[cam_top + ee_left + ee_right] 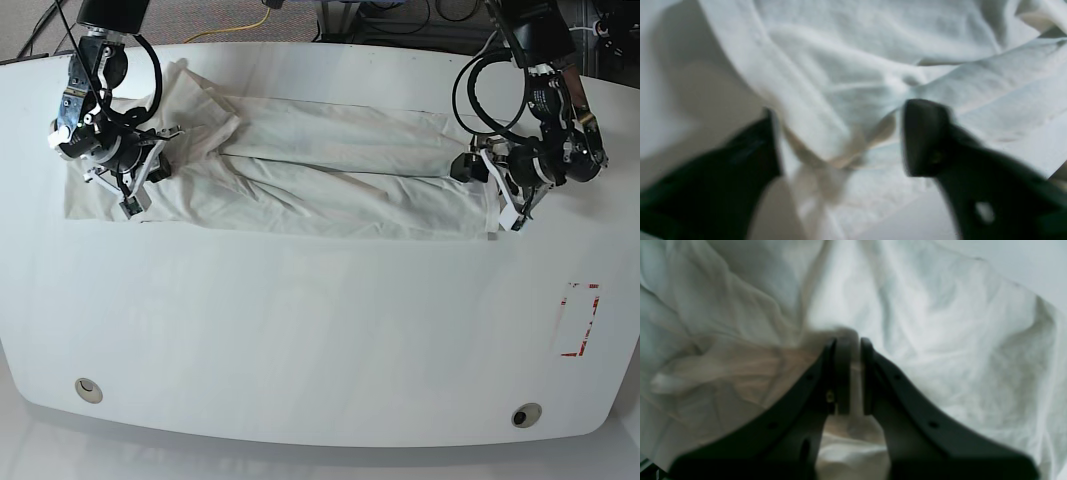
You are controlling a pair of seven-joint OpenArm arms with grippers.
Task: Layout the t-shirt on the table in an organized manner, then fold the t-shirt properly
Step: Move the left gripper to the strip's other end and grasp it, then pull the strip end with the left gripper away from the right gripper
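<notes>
the t-shirt [300, 170] lies stretched in a long crumpled band across the far side of the bench [320, 340], its long axis running side to side between the two arms. the right tool [853, 343] is pressed together, pinching a bunch of cloth at its own end. the left tool [840, 140] is spread, jaws straddling a fold at the opposite end, not yet gripping. the left arm looks nearest to the next grasp.

Beyond the far edge we see a strip of grey floor [300, 22]. On it we note a yellow cable [243, 28], black cables [400, 15] and dark equipment bases [345, 12]. Lighting is even and bright.
</notes>
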